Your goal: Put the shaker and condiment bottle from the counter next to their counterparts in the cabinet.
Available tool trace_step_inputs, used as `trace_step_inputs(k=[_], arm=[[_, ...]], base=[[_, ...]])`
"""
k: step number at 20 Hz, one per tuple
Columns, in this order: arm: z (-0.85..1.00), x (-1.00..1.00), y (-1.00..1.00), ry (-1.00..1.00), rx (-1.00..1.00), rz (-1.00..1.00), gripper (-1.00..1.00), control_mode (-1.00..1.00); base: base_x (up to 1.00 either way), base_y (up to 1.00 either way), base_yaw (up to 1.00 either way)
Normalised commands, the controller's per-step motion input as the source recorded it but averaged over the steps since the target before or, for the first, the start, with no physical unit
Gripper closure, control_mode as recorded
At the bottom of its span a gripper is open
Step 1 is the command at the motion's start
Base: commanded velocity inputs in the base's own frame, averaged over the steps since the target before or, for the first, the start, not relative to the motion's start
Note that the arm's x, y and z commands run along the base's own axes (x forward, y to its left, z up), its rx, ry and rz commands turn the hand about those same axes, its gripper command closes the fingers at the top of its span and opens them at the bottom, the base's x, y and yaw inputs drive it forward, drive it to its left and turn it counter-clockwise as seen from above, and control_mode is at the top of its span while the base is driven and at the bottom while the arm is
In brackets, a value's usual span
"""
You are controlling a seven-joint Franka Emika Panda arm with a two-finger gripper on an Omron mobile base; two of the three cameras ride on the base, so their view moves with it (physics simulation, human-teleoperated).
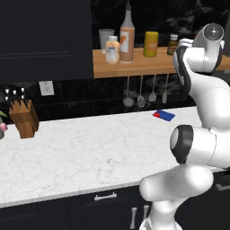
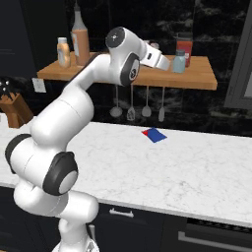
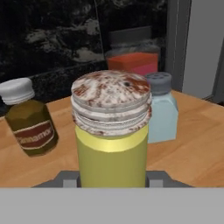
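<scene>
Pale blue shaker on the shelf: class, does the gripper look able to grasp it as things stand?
Probably not: the gripper looks shut on the yellow-green shaker, which blocks the pale blue shaker.

The shaker [image 3: 111, 151] looks smooth yellow-green plastic with a mottled cap; the cabinet [image 3: 192, 153] is matt wood.

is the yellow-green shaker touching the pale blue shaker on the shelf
Cannot tell. In the hand view the yellow-green shaker overlaps the pale blue shaker behind it, hiding any contact or gap. The arm blocks the base views.
</scene>
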Motion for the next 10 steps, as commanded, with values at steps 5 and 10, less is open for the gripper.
trace_step_inputs(k=[5, 10], arm=[[-0.04, 0.2, -0.21, 0.0, 0.0, 0.0, 1.0, -1.0], [-0.16, 0.2, -0.13, -0.02, 0.0, 0.0, 1.0, -1.0]], base=[[0.0, 0.0, 0.0], [0.0, 0.0, 0.0]])
